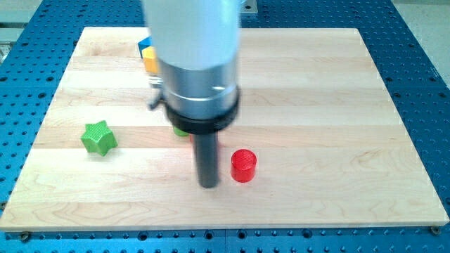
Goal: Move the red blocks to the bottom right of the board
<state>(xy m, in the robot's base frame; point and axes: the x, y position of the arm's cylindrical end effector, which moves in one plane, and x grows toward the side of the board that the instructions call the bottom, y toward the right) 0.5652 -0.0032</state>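
Camera view: one red cylinder [243, 166] beside my tip [209, 185]; one green star [98, 137].

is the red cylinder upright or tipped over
Upright: the red cylinder shows its flat round top face, standing on the board just to the view's right of my tip.

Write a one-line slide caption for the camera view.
My tip just left of the red cylinder; green star far left.

— From where does the one camera look?
— From above and in front of the wooden board [337, 105], tilted down, facing toward the view's top.
— How near?
— Near enough that the board nearly fills the frame, blue perforated table [429, 84] around it. The arm's housing [193, 49] looms large, cropped at the top.
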